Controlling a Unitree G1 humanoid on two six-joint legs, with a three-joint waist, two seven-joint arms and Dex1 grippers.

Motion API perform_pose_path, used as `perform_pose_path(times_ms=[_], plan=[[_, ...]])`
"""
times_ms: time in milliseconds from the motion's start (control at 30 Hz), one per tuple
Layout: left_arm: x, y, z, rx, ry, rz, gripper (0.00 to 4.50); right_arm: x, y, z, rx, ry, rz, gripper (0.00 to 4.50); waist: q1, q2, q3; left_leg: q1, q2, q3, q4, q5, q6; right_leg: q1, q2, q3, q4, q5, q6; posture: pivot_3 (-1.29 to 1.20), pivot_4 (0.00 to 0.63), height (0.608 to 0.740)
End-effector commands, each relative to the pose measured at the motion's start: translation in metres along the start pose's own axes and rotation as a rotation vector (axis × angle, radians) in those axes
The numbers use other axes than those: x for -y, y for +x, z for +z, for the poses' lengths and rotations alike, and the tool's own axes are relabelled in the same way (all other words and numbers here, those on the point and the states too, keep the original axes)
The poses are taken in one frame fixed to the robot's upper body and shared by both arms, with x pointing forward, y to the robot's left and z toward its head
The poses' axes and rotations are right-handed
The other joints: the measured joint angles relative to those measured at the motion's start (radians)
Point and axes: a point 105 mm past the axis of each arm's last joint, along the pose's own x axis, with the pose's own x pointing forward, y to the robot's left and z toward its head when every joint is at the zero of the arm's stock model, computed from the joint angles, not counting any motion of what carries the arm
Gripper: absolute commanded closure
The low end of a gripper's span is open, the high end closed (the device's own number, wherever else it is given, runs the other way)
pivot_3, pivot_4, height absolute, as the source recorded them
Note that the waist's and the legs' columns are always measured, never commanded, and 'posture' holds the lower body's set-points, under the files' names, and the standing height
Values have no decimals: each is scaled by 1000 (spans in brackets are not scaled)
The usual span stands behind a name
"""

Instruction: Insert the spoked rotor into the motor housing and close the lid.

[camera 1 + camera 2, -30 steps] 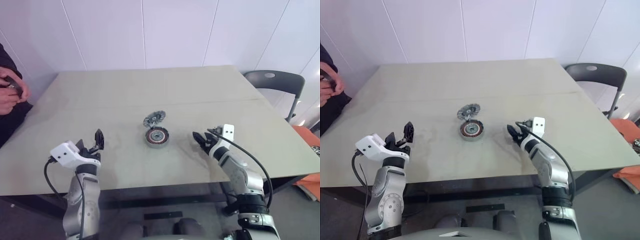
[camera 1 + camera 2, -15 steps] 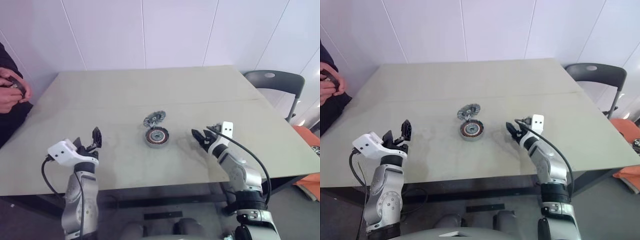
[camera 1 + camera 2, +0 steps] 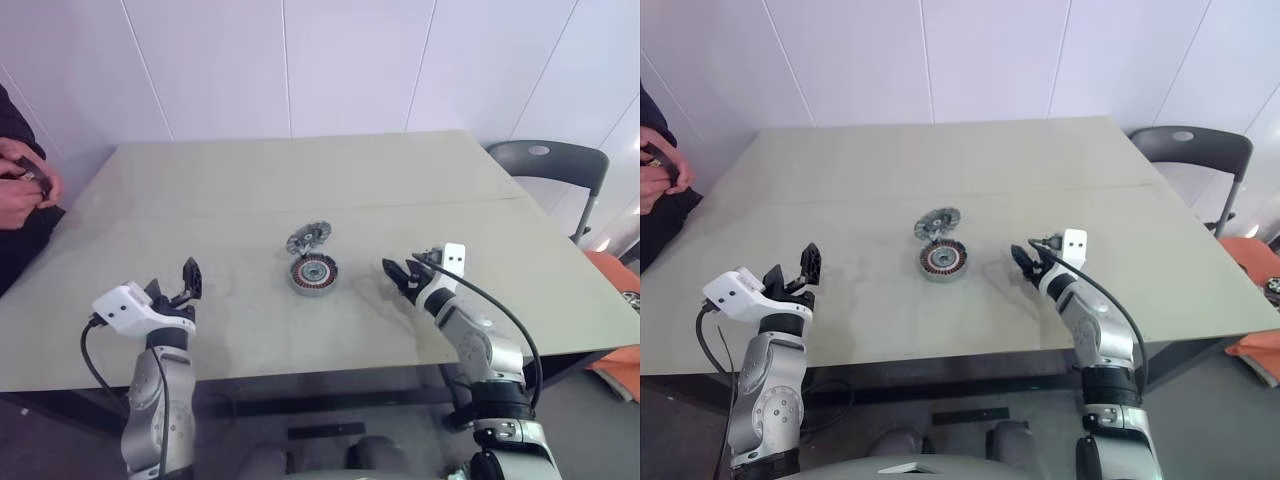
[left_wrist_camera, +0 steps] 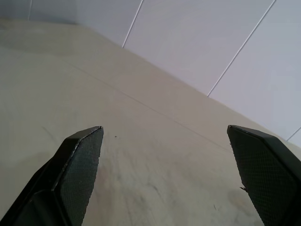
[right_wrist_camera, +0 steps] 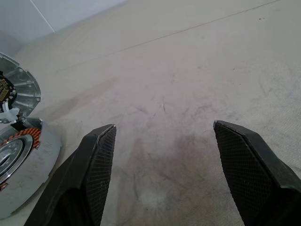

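Right hand [image 3: 405, 271] hovers low over the counter [image 3: 260, 180], just to the right of the motor housing [image 3: 314, 273], pointing toward it. Its two black fingers [image 5: 96, 165] stand apart with nothing between them. Left hand [image 3: 172, 287] sits well to the left of the housing, near the counter's front edge, fingers also spread and empty, aimed at bare counter.

The housing lies flat at mid-counter, copper windings and silvery hub facing up. The lid [image 3: 308, 237] stands tilted on edge just behind it, its lower edge touching the housing's far rim, so the housing is not yet closed. Whether the spoked rotor is already seated in the housing I cannot tell; the parts are too small to read.

By my reading, both hands are holding nearly still, waiting. If the rotor is in place, the next move calls for tipping the lid forward onto the housing, likely by nudging its upper edge. The light housing may slide, so the left hand would do well to come across and steady it. A person's hands [image 3: 22, 185] hold a small dark object at the far left.
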Motion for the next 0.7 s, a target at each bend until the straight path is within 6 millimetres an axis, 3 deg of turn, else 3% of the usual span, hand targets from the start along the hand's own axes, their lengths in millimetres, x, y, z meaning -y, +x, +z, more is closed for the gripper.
perform_pose_path(times_ms=[33,700], plan=[[9,2,13,56,2,-27,20,-4,-1,20,60,-28,17,1042,0,0,0,0,0,0,0,0,0,0,0,0,0,0,0,0,0,740],[12,6,8,39,-8,-43,20,6,-7,16,49,-25,-26,1042,0,0,0,0,0,0,0,0,0,0,0,0,0,0,0,0,0,740]])
